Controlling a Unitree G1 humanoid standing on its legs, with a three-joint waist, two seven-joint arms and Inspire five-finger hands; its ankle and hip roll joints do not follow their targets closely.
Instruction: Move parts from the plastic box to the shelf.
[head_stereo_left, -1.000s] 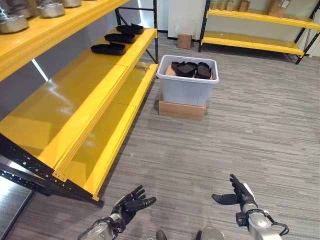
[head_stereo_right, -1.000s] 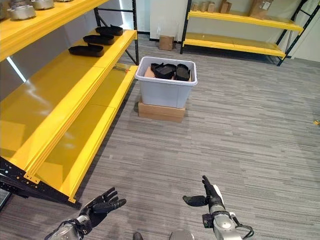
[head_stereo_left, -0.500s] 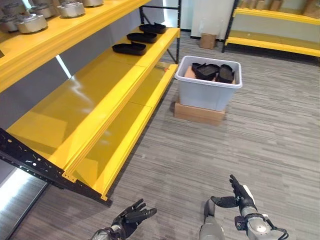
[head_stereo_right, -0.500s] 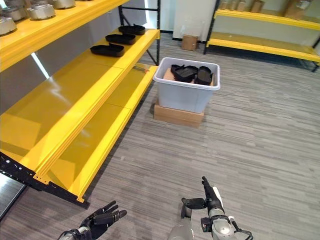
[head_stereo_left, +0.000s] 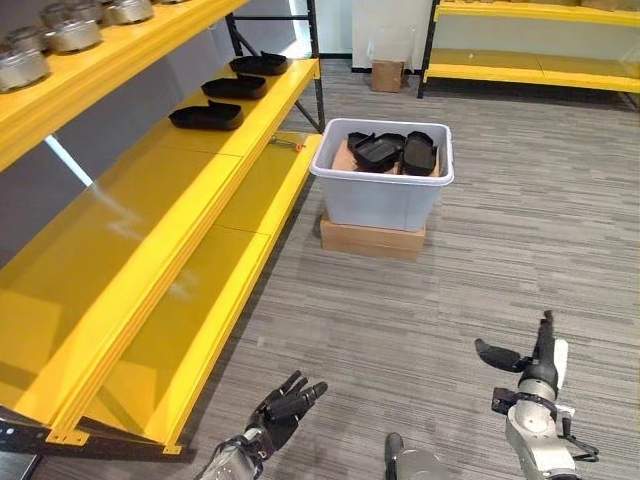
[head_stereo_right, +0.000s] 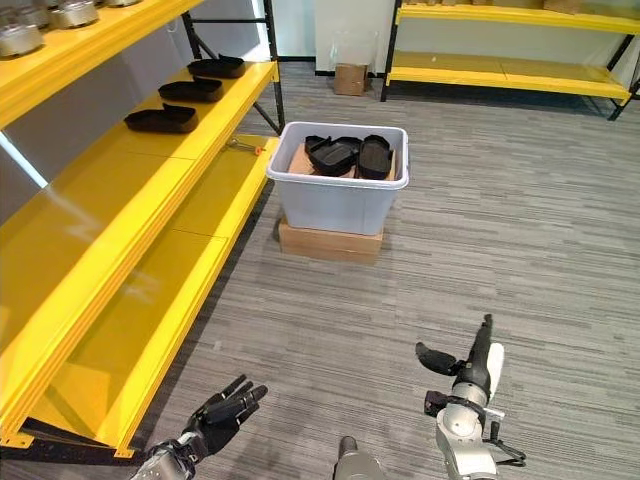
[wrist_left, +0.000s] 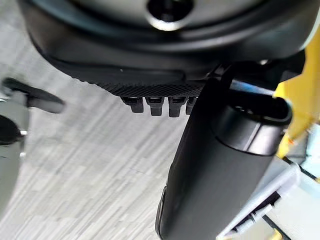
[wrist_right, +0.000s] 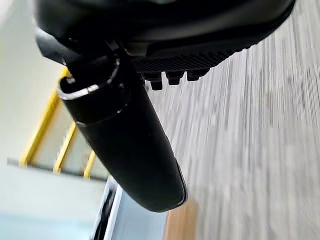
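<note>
Both hands are empty. The left hand (head_stereo_left: 283, 406) hangs low over the floor with its fingers straight and spread, near the front edge of the lowest yellow shelf board. The right hand (head_stereo_right: 462, 368) is raised a little, fingers straight and thumb out to the side, holding nothing.

Well ahead of both, the grey plastic box (head_stereo_left: 381, 190) sits on a flat cardboard carton (head_stereo_left: 372, 238) just beside the shelf's upright. Several black moulded parts (head_stereo_left: 390, 151) lie piled inside it.

Three black parts (head_stereo_left: 205, 116) lie in a row at the far end of the yellow shelf (head_stereo_left: 150, 190), so the job looks partly done; the box is not yet emptied, and a walk to it comes first.

The floor (head_stereo_left: 480, 260) is grey striped carpet. Metal parts (head_stereo_left: 70, 34) stand on the upper shelf board. A second yellow rack (head_stereo_right: 500, 70) lines the far wall, with a small cardboard box (head_stereo_right: 349, 78) on the floor near it.
</note>
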